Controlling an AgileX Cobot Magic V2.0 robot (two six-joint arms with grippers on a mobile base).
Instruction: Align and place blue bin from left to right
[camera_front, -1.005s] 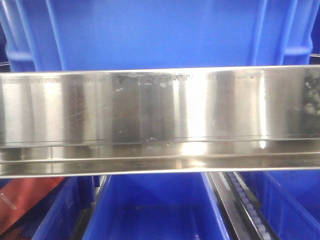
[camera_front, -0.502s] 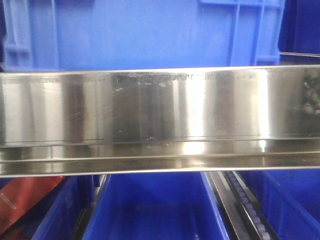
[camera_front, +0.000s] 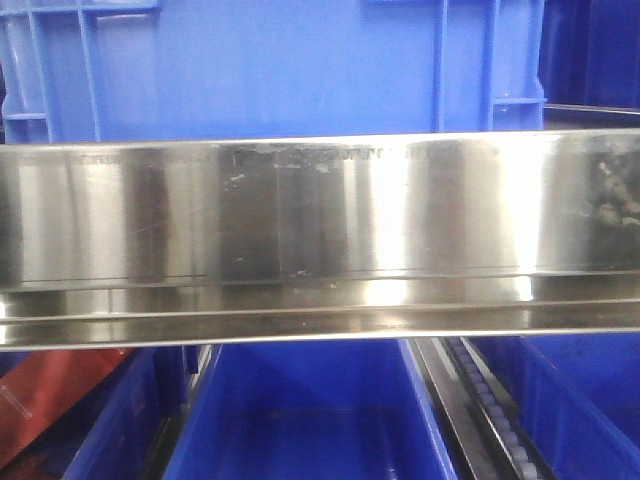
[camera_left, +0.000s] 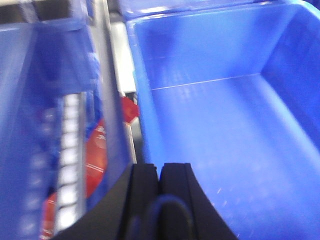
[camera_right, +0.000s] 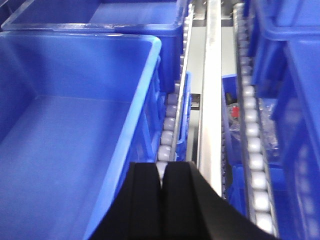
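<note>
The blue bin (camera_front: 270, 70) stands behind the steel rail, its face square to the front view. In the left wrist view the same blue bin (camera_left: 225, 125) lies open and empty. My left gripper (camera_left: 160, 167) is shut, with its tips over the bin's left wall. In the right wrist view the blue bin (camera_right: 65, 145) fills the left side. My right gripper (camera_right: 162, 167) is shut just outside the bin's right rim, above the white rollers (camera_right: 167, 135). Nothing shows between either pair of fingers.
A wide steel rail (camera_front: 320, 210) crosses the front view. Below it sit more blue bins (camera_front: 300, 410), one holding a red package (camera_front: 50, 400). Roller tracks (camera_right: 252, 145) and a metal divider (camera_right: 211, 100) run beside the bin. Another blue bin (camera_right: 100, 15) stands behind it.
In the front view the blue bin has slid to the left and squared up. Its right ribbed edge went from the far right to well inside the frame.
</note>
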